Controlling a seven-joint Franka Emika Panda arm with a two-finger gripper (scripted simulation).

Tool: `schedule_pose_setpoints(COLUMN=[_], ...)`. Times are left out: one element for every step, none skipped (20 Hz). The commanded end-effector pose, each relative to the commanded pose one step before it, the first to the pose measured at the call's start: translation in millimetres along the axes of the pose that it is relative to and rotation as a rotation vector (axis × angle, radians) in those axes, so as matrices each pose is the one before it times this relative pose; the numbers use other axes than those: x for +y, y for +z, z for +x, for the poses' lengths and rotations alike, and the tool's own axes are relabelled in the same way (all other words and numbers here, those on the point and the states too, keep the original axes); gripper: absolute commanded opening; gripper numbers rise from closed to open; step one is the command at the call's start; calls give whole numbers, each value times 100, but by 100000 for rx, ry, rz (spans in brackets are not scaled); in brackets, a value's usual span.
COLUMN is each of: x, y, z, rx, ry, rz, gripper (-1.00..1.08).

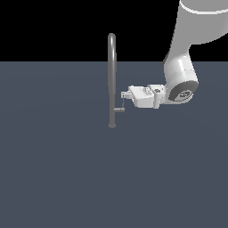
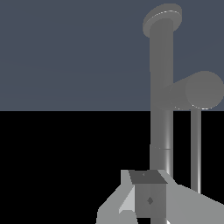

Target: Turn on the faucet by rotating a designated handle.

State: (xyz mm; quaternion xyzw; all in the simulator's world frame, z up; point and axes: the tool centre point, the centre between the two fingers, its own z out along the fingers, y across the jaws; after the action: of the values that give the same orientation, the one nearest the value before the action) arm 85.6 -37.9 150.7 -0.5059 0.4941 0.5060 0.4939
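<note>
The faucet (image 1: 112, 80) is a tall slim grey tube with an arched top, standing on the dark floor. Its handle (image 1: 120, 107) is a short stub off the tube with a thin rod rising from its end. My gripper (image 1: 124, 95) comes in level from the exterior view's right. Its fingertips are at the top of the rod, seemingly touching it, and look shut with nothing between them. In the wrist view the tube (image 2: 161, 87), the stub (image 2: 202, 89) and the rod (image 2: 196, 148) stand just beyond the gripper (image 2: 157, 199).
The flat grey-blue floor (image 1: 58, 178) spreads all around the faucet. My white arm (image 1: 180, 67) comes down from the upper part of the exterior view's right.
</note>
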Motion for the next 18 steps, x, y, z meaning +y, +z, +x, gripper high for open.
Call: schedule_pose_setpoints(x=[513,214,217,219,222,224,227,229,0,-307,265,265,271,271,276,277,282,283], y=[1,4,4,4,4,4,3,3,0,-31,-10,11,-10,11,-10,10,-11,10], z=[-197,-76,-77,-78,-79,-80,-81,-82,0,179,12,14,12,14,13,15,13,15], rx=[10,0,0,0,0,0,0,0,0,157,0,-28,0,-27,0,-27,0,-26], ry=[-26,0,0,0,0,0,0,0,0,-49,0,1,0,1,0,1,0,1], rz=[13,0,0,0,0,0,0,0,0,341,0,-40,0,-40,0,-41,0,-41], gripper=[-100,-100,-100,-100,-100,-100,-100,-100,-100,-100,-100,-100,-100,-100,-100,-100,-100,-100])
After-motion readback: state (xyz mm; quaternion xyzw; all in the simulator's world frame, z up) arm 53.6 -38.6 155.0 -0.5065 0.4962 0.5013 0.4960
